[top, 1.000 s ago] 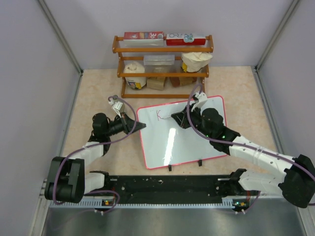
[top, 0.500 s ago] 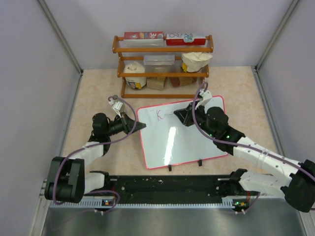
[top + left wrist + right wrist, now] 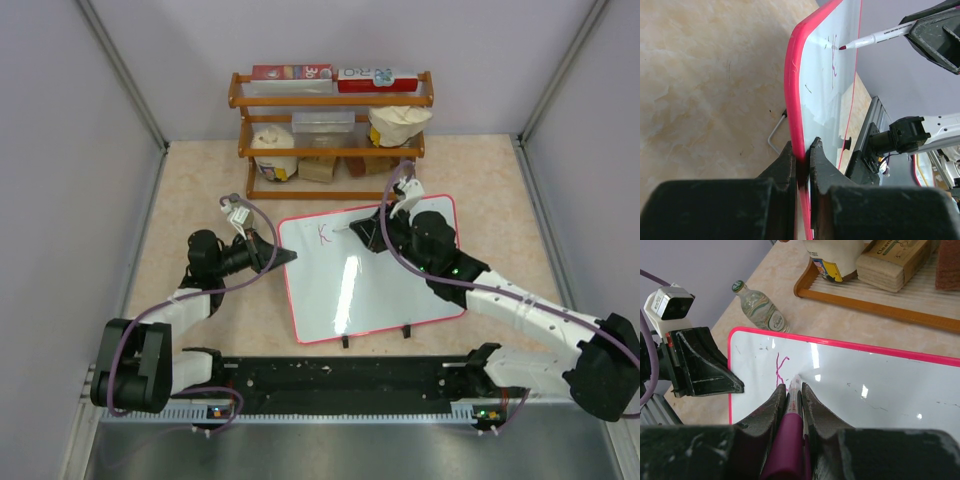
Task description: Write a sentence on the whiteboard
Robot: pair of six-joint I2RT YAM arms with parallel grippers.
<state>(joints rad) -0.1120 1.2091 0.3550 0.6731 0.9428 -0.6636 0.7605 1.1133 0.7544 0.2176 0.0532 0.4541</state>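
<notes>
The right end effector [image 3: 362,236] — gripping a slim white marker [image 3: 346,229] — has swung back leftward over the glossy red-framed whiteboard [image 3: 385,295] after drifting right and up, its tip now just beside the pink handwritten "K" [image 3: 322,235].

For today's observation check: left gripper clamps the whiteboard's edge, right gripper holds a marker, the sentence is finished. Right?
Not finished: the right wrist view shows only one pink letter on the whiteboard. Left gripper clamps its edge, right gripper holds the marker.
</notes>
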